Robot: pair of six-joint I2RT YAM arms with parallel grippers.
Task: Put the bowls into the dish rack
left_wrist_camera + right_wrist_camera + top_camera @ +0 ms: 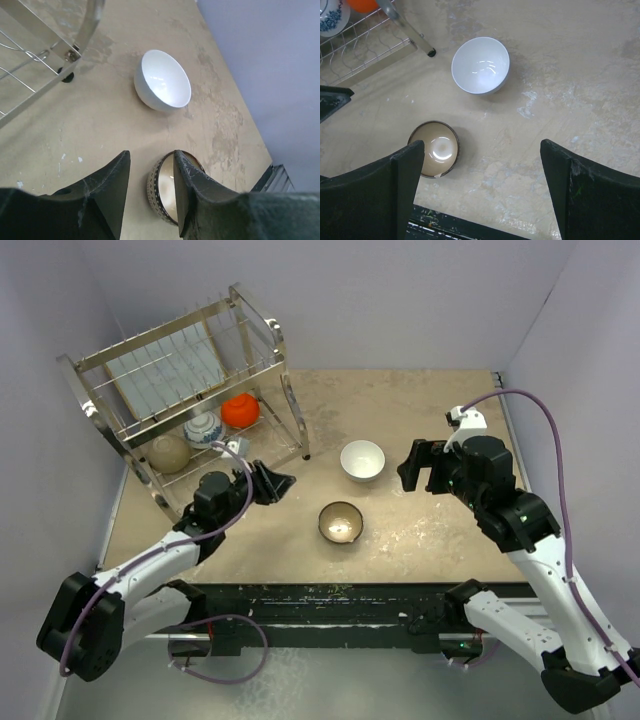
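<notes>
Top external view: the tan bench [420, 530] carries the wire dish rack [180, 370] at its far left. The left end effector [280, 483] is just beside the rack's near foot, fingers parted with nothing between them. The right end effector [422, 468] is spread wide and empty. In the rack's lower tier sit the beige bowl [168, 453], patterned bowl [203, 428] and orange bowl [240, 410]. The white bowl [362, 460] and brown bowl [341, 522] stand upright on the bench between the arms, near each other but apart.

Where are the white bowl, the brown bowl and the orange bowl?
white bowl [362, 460], top external view, inner bottom.
brown bowl [341, 523], top external view, shiny inside.
orange bowl [240, 410], top external view, visible side.
</notes>
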